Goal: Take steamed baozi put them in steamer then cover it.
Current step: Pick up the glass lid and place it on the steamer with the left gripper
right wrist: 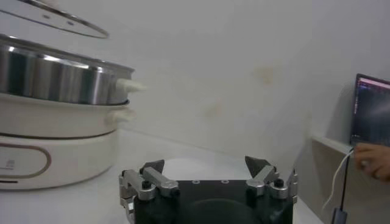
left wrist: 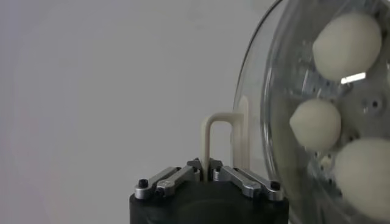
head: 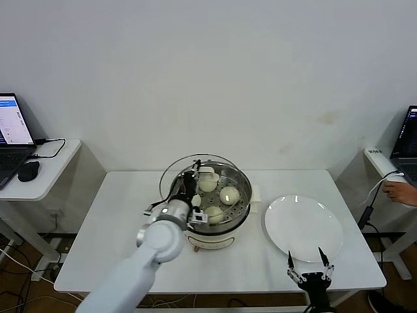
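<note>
**Lid held just above the steamer, not yet seated**

The left gripper (left wrist: 206, 173) is closed on the cover's (head: 189, 171) cream handle, holding the glass tilted and offset over the steamer (head: 240, 195), toward its left rim. The baozi (head: 229, 195) sit on the perforated tray inside. The right gripper (head: 311, 268) waits with fingers spread, near the plate (head: 303, 225) beside the steamer.

Lowered off-centre, the rim could catch the steamer's edge and twist the handle out of the pinch.

Left arm: reaches forward from near left; left gripper (head: 193, 184) clamped on the cover (head: 171, 177) handle.
Right gripper (head: 311, 263): near right, fingers spread.
</note>
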`<state>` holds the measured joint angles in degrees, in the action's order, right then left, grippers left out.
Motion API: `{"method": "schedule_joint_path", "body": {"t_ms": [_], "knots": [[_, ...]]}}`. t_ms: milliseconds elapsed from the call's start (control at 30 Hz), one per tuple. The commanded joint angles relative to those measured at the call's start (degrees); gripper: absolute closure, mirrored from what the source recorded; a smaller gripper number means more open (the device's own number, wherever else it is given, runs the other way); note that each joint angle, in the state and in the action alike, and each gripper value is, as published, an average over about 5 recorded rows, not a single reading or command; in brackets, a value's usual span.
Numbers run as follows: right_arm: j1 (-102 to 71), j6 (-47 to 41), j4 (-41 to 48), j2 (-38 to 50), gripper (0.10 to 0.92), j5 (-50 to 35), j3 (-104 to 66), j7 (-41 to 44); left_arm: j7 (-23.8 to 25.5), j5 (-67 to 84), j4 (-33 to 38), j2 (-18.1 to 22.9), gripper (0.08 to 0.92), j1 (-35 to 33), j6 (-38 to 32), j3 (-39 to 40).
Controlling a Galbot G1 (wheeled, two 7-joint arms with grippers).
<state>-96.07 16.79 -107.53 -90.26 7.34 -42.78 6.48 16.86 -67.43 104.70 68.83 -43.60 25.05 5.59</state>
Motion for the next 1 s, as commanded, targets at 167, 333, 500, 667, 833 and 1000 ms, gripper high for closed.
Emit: {"method": "schedule_joint_path", "body": {"t_ms": [167, 333, 500, 667, 833, 1000], "knots": [[0.2, -0.2, 0.1, -0.1, 0.203, -0.9, 0.8, 0.3, 0.5, -9.0, -6.3, 8.5, 0.853, 0.9, -0.4, 1.3], [0.1, -0.1, 0.3, -0.1, 0.203, -0.8, 1.0, 0.4, 0.3, -9.3, -7.6, 9.0, 0.853, 0.3, -0.8, 0.9], [0.0, -0.1, 0.4, 0.0, 0.202, -0.7, 1.3, 0.4, 0.3, -9.6, -8.0, 9.3, 0.853, -0.3, -1.1, 0.4], [-0.1, 0.0, 0.5, 0.0, 0.203, -0.8, 1.4, 0.4, 0.1, -9.7, -8.0, 9.2, 0.853, -0.9, -1.4, -0.3], [-0.3, 0.3, 0.6, 0.1, 0.202, -0.7, 1.5, 0.4, -0.1, -9.6, -8.2, 9.2, 0.853, -1.3, -1.7, -1.0], [-0.6, 0.5, 0.5, 0.1, 0.202, -0.6, 1.7, 0.4, -0.5, -9.4, -8.5, 9.4, 0.853, -1.6, -1.9, -1.1]]}}
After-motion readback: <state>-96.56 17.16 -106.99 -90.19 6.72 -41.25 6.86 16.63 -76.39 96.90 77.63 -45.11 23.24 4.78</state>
